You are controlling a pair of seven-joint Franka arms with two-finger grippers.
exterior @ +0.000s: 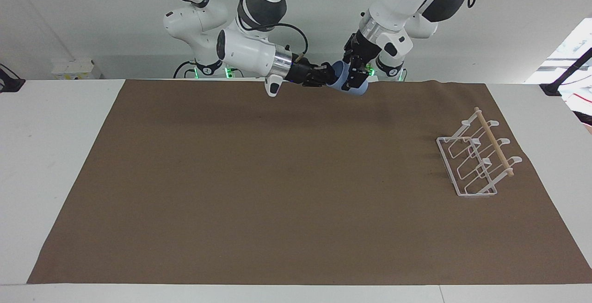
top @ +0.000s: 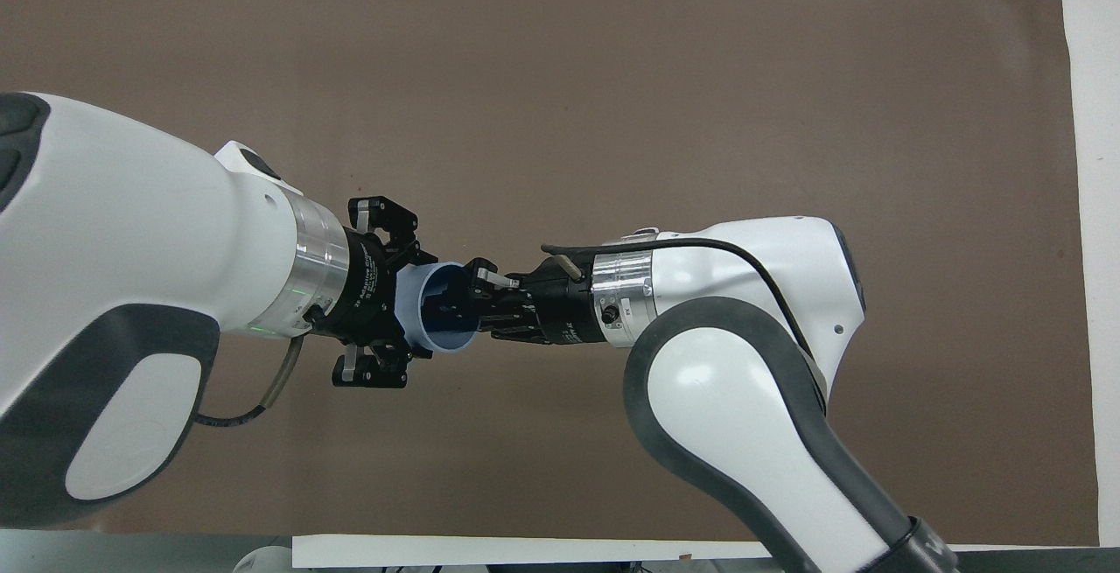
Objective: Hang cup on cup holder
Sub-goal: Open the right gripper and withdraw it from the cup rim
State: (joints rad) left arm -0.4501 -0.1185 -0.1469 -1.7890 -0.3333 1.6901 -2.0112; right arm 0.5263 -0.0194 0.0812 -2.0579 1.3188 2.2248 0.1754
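The light-blue cup (exterior: 348,82) hangs in the air on its side, over the mat's edge nearest the robots, between my two grippers. My left gripper (exterior: 355,76) is shut on its base end, with a black finger across the cup's wall. My right gripper (exterior: 326,77) is at the cup's mouth, its tip inside the rim. In the overhead view the cup (top: 451,345) lies between the left gripper (top: 413,303) and the right gripper (top: 470,302). The white wire cup holder (exterior: 476,160) with its wooden dowel stands on the mat toward the left arm's end, out of the overhead view.
A brown mat (exterior: 277,178) covers most of the white table; it also shows in the overhead view (top: 612,74). The cup holder stands well apart from both grippers.
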